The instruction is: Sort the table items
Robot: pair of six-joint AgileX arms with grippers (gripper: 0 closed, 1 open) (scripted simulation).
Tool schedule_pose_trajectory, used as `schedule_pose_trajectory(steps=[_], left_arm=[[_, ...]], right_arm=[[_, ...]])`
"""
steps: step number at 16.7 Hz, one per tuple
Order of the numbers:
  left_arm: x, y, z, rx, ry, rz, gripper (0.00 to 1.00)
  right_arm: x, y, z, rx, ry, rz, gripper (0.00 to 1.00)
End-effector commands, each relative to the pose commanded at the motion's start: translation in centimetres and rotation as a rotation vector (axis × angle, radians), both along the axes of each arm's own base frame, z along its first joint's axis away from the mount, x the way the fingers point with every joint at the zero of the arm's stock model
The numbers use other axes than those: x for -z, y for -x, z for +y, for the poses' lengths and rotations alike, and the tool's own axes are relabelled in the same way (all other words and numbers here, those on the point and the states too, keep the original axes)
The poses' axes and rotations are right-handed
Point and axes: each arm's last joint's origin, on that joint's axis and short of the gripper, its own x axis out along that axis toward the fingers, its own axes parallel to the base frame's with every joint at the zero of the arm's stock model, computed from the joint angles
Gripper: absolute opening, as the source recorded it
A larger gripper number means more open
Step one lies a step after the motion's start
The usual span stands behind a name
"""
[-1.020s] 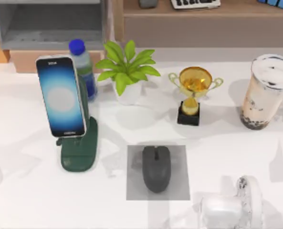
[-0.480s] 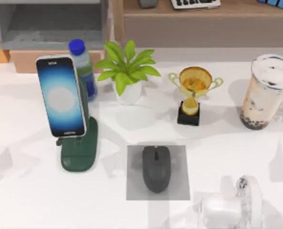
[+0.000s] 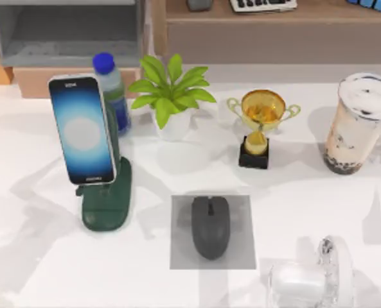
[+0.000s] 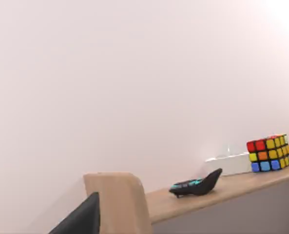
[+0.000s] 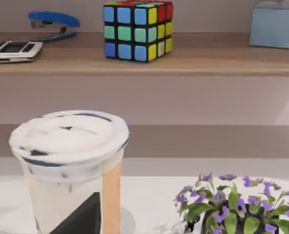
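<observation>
Judging by the layout, sorting looks nearly done: with the trophy (image 3: 262, 128) as landmark, the phone (image 3: 82, 130) stands on its stand far left, the mouse (image 3: 210, 226) on its mat below-left, the cup (image 3: 357, 123) right; end effector grip unclear.

You have a matt dark grey mouse (image 3: 210, 226) on a matt grey pad (image 3: 241, 247), a glossy glowing phone (image 3: 82, 130) on a smooth green plastic stand (image 3: 108, 205), a clear plastic milk-tea cup (image 3: 357, 125), a shiny gold trophy (image 3: 262, 115), and wooden shelving (image 5: 183, 56).
</observation>
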Motion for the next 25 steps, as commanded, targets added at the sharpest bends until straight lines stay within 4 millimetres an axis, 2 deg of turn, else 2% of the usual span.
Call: schedule_pose_trajectory(steps=[3,5,7,9,11,18,25], left_arm=[[8.7,-3.1,0.4,-0.201,0.009,0.243,1.0],[13.5,-4.3,1.3,-0.315,0.036,0.365,1.0],[17.0,-5.0,2.1,-0.401,0.066,0.451,1.0],[19.1,-5.3,2.7,-0.454,0.088,0.5,1.0],[19.8,-5.4,2.9,-0.473,0.096,0.517,1.0],[19.8,-5.4,2.9,-0.473,0.096,0.517,1.0],[19.8,-5.4,2.9,-0.473,0.096,0.517,1.0]], right_arm=[[0.0,0.0,0.0,0.0,0.0,0.0,1.0],[0.0,0.0,0.0,0.0,0.0,0.0,1.0],[0.0,0.0,0.0,0.0,0.0,0.0,1.0],[0.0,0.0,0.0,0.0,0.0,0.0,1.0],[0.0,0.0,0.0,0.0,0.0,0.0,1.0],[0.1,-0.1,0.0,0.002,0.0,0.002,1.0],[1.5,-1.9,1.5,0.012,0.01,0.058,1.0]])
